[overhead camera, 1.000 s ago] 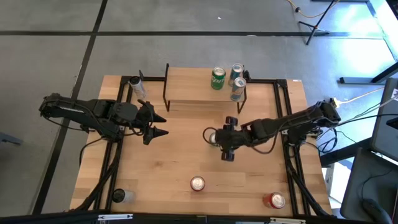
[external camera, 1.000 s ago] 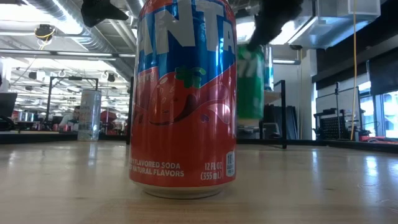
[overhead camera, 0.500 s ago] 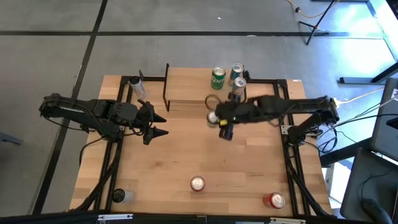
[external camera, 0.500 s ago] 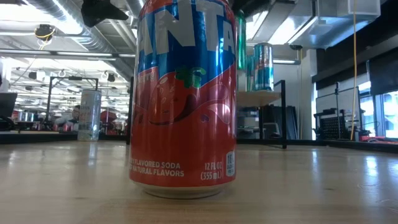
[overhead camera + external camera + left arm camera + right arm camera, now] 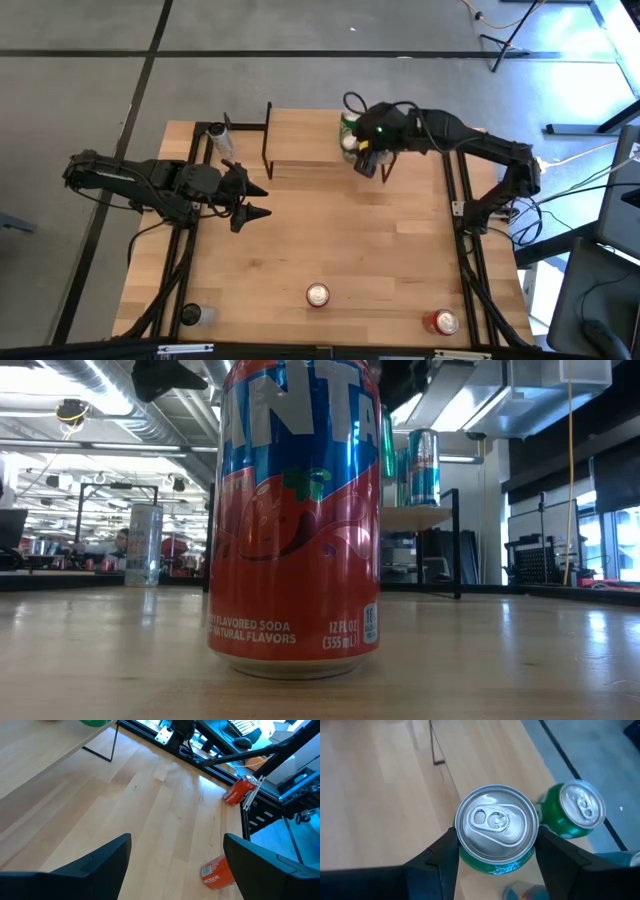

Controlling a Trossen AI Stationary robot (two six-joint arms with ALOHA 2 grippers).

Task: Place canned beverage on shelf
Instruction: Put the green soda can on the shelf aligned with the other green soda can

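Right hand (image 5: 496, 857) outstretched over shelf (image 5: 305, 140), clenched around green can (image 5: 496, 836); left hand (image 5: 255, 200) spread, idle.

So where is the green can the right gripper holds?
The green can sits in the right gripper over the shelf, beside another green can.

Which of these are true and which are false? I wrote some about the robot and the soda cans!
1. The right gripper holds a green can. True.
2. The held can is over the shelf. True; in the high view the right gripper is above its plank top, beside another green can.
3. The left gripper holds a can too. False; it is open and empty, off to the left of the table.
4. Every can is already on the shelf. False; a red can and another red can stand near the table's front edge.
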